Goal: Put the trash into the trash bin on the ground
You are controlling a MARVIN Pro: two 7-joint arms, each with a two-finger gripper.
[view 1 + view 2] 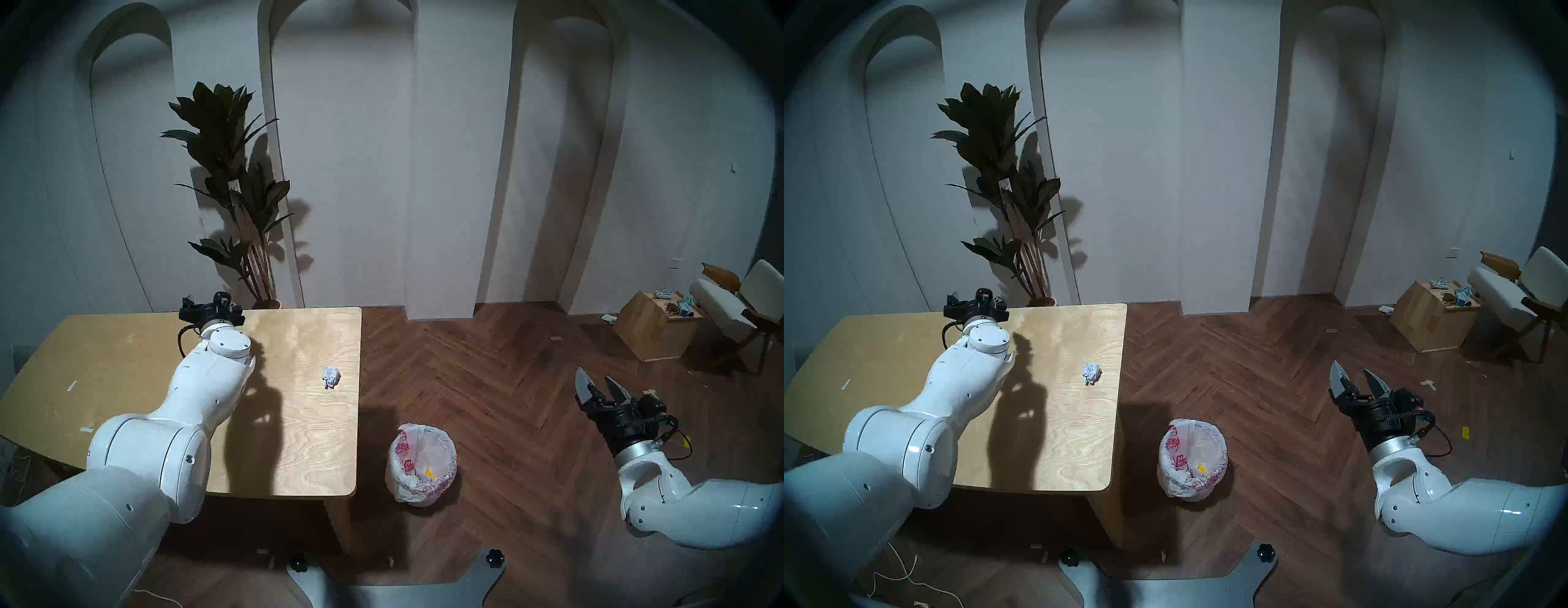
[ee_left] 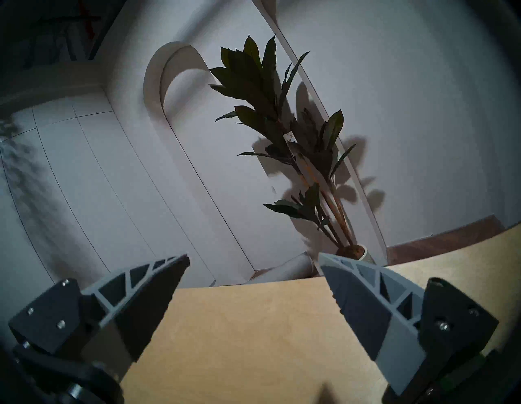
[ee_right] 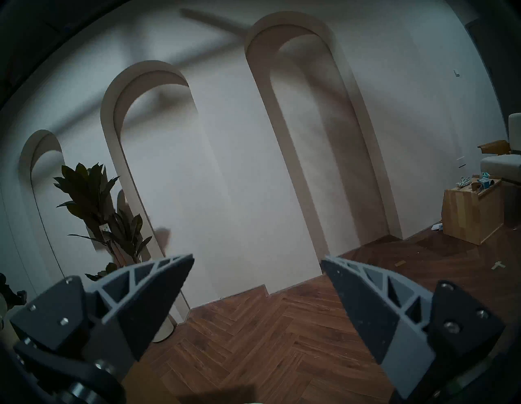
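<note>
Item one, your trash: a white crumpled paper ball [image 1: 331,377] with faint bluish marks lies on the wooden table [image 1: 127,361], toward its right edge and roughly midway along that edge, clear of both arms. A yellow scrap [image 1: 429,472] already sits inside the bin.

Item two, your trash bin [image 1: 420,463]: small, round, lined with a crinkly white bag printed in red, upright on the herringbone wood floor [image 1: 488,382] just beside the table's near right corner, mouth unobstructed.

Item three, your left gripper [image 2: 253,261]: jaws spread wide, nothing between them. The wrist view shows bare tabletop under the fingers, with the table's far edge and the potted plant [image 2: 284,135] beyond. From the head you see only the black wrist hardware at the table's far edge, well apart from the paper ball.

Item four, your right gripper [image 1: 597,384]: jaws likewise spread wide and empty, held level over the floor to the right of the bin, well apart from it. Its wrist view looks across the floor to the arched wall.

Item five, surroundings: short white tape strips [image 1: 72,385] on the table's left part; a wooden box [image 1: 649,325] of clutter and a pale chair [image 1: 738,305] at far right; the plant against the wall behind the table.
</note>
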